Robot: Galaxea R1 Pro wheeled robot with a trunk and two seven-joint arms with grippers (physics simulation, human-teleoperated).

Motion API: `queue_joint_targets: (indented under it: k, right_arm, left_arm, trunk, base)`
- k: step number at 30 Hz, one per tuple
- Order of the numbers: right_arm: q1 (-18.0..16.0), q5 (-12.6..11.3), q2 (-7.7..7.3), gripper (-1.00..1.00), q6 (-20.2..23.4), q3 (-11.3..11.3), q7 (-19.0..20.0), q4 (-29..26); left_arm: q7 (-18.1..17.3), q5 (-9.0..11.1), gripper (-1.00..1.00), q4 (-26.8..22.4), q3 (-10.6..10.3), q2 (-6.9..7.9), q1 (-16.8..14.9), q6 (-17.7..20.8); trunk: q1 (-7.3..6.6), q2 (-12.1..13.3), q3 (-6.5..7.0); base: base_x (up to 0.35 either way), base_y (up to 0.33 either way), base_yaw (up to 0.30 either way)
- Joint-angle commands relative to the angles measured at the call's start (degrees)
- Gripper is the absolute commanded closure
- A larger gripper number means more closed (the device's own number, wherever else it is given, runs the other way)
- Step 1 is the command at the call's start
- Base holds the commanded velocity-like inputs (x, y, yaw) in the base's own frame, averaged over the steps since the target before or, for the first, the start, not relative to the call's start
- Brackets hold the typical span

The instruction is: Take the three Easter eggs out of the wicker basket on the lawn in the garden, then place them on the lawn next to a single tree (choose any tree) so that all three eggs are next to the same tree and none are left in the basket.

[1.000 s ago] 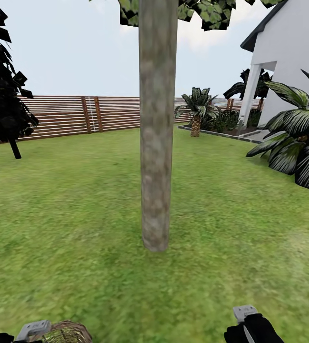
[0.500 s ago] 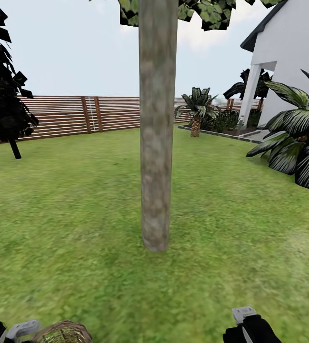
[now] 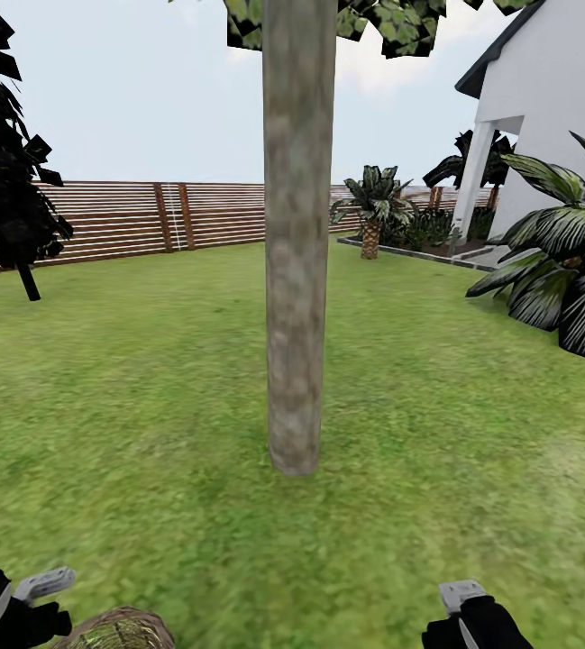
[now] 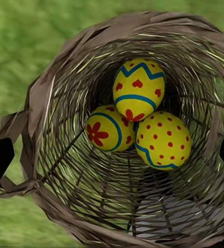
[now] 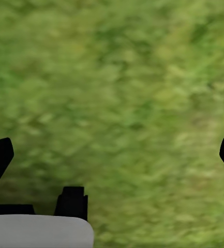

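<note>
The wicker basket (image 3: 119,630) stands on the lawn (image 3: 139,406) at the head view's bottom edge, left of centre. The left wrist view looks straight down into the basket (image 4: 44,98), where three yellow Easter eggs lie together: one with red hearts (image 4: 138,88), one with a red flower (image 4: 105,129), one with red dots (image 4: 162,140). My left gripper (image 4: 113,157) is open above the basket mouth, fingers spread past its rim. My right gripper (image 5: 113,155) hangs open over bare grass. The tree (image 3: 297,270) rises just ahead.
A black tree (image 3: 8,153) stands at the far left before the slatted fence (image 3: 148,216). Dark leafy plants (image 3: 562,261) and the white house (image 3: 553,117) are at the right. A short palm (image 3: 370,212) is at the back.
In the head view my left arm has shifted left and a little up, off the basket's top. The basket, tree and right arm have stayed where they were.
</note>
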Motion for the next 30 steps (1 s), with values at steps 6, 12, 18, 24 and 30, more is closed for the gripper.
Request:
queue_joint_targets:
  k: [6, 12, 18, 24, 30]
  right_arm:
    - [-0.03, 0.32, 0.00, -1.00, 0.24, 0.17, 0.29, -0.02]
    - [-0.03, 0.34, -0.03, -1.00, 0.24, 0.13, 0.31, -0.01]
    - [-0.03, 0.32, -0.04, -1.00, 0.24, 0.17, 0.32, -0.01]
    - [-0.03, 0.33, -0.04, -1.00, 0.24, 0.15, 0.32, -0.01]
    - [-0.03, 0.32, -0.04, -1.00, 0.24, 0.16, 0.32, -0.01]
  left_arm:
    - [1.03, 0.30, -1.00, 0.69, 0.05, -0.05, -0.06, 0.29]
    - [1.10, 0.25, -1.00, 0.69, -0.16, -0.68, -0.06, 0.29]
    - [1.19, 0.23, -1.00, 0.69, -0.05, -0.76, -0.06, 0.21]
    - [1.16, 0.23, -1.00, 0.69, -0.13, -0.83, -0.06, 0.22]
    - [0.99, 0.38, -1.00, 0.62, 0.13, -0.78, -0.06, 0.25]
  trunk:
    - [0.00, -0.03, -0.06]
    - [0.00, -0.03, -0.06]
    - [0.00, -0.03, -0.06]
    - [0.00, -0.03, -0.06]
    - [0.00, -0.03, -0.06]
  base:
    - [0.000, 0.000, 0.000]
    - [0.000, 0.000, 0.000]
    - [0.000, 0.000, 0.000]
    - [0.000, 0.000, 0.000]
    - [0.000, 0.000, 0.000]
